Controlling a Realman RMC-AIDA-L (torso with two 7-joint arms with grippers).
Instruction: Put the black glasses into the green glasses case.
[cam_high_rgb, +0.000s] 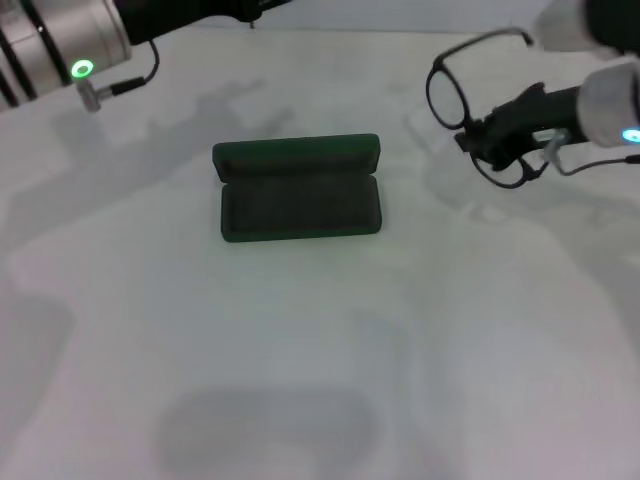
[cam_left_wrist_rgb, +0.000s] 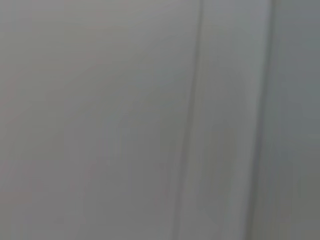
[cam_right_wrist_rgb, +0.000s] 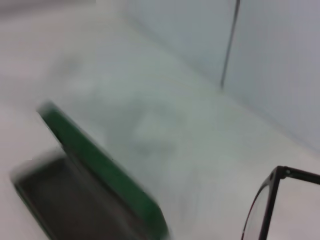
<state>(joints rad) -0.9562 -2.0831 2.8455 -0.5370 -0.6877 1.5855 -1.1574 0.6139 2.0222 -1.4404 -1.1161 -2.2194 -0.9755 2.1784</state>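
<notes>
Black glasses (cam_high_rgb: 452, 92) are hanging in the air, pinched in the right gripper (cam_high_rgb: 487, 140), whose fingers are closed on the frame near one lens, off to the robot's right of the green case (cam_high_rgb: 300, 208). That case is lying open on the white table (cam_high_rgb: 320, 350), lid up, dark lining showing. Left arm is moving at the far left w/ its gripper out of sight. Carry step looks underway; next move is probably calling for bringing the glasses over the case & lowering them level.

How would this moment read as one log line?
right claw: holding glasses in air, right of case | case: open on table | left arm: far left
</notes>
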